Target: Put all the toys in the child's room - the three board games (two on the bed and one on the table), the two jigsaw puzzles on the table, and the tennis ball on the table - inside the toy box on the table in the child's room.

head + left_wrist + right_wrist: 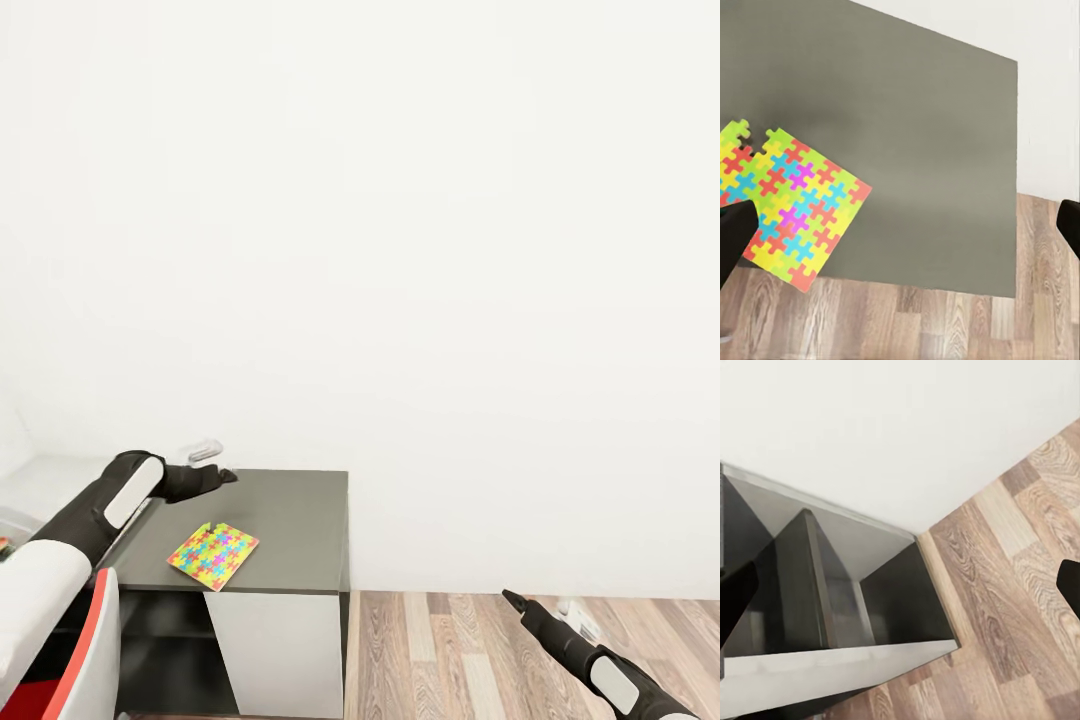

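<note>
A: While the left hand (225, 477) is hovering open and empty, where's the jigsaw puzzle (212, 555) sitting?
B: Flat near the bench (300, 520) front edge; a sloppy pinch is risking sliding it off.

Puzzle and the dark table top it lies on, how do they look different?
The jigsaw puzzle is bright yellow, pink, green and blue; the dark grey side unit is one plain colour. The puzzle is small and covers only a patch near one edge of the unit's much wider top. The puzzle's outline is knobbly, with a notch missing; the unit's edges run straight. Both lie flat.
</note>
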Available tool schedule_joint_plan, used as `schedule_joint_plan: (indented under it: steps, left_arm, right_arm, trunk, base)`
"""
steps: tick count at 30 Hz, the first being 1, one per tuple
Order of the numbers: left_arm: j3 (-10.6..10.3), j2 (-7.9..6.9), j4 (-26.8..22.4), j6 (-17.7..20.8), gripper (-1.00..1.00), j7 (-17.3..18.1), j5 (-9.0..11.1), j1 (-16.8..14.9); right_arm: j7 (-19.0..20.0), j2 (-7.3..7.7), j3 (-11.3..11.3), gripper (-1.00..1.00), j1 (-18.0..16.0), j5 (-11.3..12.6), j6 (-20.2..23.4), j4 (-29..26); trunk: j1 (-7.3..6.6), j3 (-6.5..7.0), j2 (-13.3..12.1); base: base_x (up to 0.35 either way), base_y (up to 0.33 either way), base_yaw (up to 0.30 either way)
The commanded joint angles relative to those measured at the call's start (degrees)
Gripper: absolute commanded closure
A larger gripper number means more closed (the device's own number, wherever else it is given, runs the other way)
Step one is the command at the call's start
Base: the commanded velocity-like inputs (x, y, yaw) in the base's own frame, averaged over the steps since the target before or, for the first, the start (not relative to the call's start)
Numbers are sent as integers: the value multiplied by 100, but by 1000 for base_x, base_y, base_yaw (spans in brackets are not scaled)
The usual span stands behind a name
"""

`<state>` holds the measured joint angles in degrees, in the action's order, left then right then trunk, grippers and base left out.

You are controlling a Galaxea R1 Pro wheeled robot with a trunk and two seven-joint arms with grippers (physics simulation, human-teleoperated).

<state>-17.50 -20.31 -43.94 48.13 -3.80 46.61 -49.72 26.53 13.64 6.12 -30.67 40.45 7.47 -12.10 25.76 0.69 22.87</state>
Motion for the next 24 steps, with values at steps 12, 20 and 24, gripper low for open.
schedule_joint_plan:
  steps: [12,20,24]
  left_arm:
    - [-25,75,0,1,-100,-310,50,-4]
    - [-6,71,28,-20,-100,-330,61,-4]
    - [0,100,43,-49,-100,-346,69,-3]
  right_arm:
    - [27,4,32,-100,-1,24,64,-158]
    - [-14,8,32,-100,-1,35,107,-514]
    - [-23,12,51,-100,-1,58,189,-535]
  trunk:
    - [2,-3,5]
    - [2,-13,5]
    - [2,-34,5]
  base:
    - [0,0,0]
    - [0,0,0]
    - [0,0,0]
